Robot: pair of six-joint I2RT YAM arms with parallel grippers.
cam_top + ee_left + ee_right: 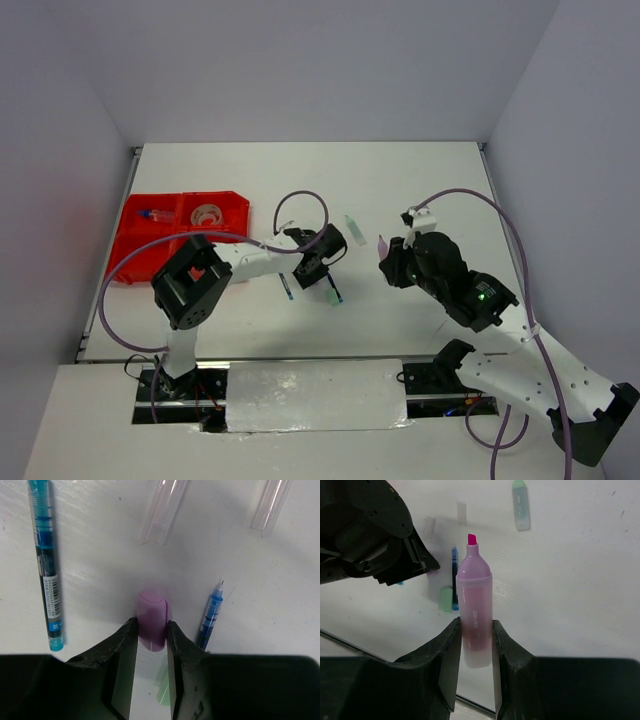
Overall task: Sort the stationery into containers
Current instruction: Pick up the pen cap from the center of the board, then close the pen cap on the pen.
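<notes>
So far the red tray (135,240), far left on the desk (400,180), holds a tape roll (207,213) and one blue pen (150,214). Right of the tray, the left hand (152,624) stands narrow about a purple cap (152,607) lying on the desk; whether it grips I cannot tell. Loose pens (46,565) and a green marker (351,224) lie nearby, unsorted. Farthest from the tray, the right hand (475,624) clamps an uncapped pink marker (475,585). Most remains, I judge.

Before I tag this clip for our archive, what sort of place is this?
Probably a robot lab test cell: a white table boxed in by plain white panels, left arm and right arm bolted at its near edge, and a red tray.
</notes>
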